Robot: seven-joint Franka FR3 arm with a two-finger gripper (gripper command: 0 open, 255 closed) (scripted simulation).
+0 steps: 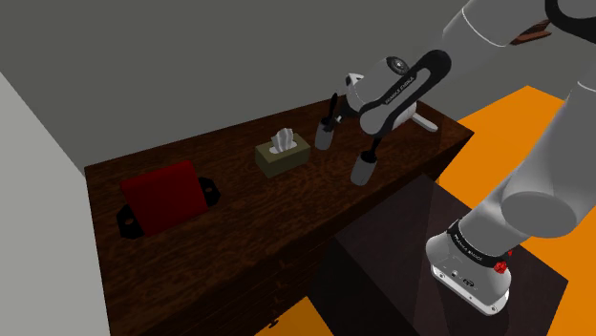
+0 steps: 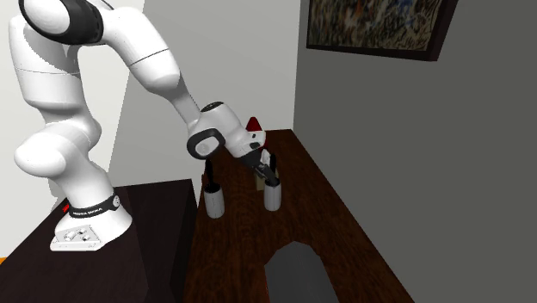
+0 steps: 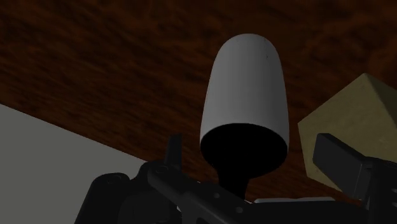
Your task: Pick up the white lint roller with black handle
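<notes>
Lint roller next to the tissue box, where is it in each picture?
Shoulder view: lint roller upper middle, right of the tissue box.
Second exterior view: lint roller middle, under the tool.
Wrist view: lint roller middle, between the open tool's fingers.
Shared landmark: the dark wood table it stands on.

A lint roller (image 3: 245,83) is standing on the desk (image 3: 95,57) under the claw (image 3: 249,143), a tissue box (image 3: 356,114) sitting just beside.

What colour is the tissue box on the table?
The tissue box is olive-tan, seen best in the shoulder view.
</notes>
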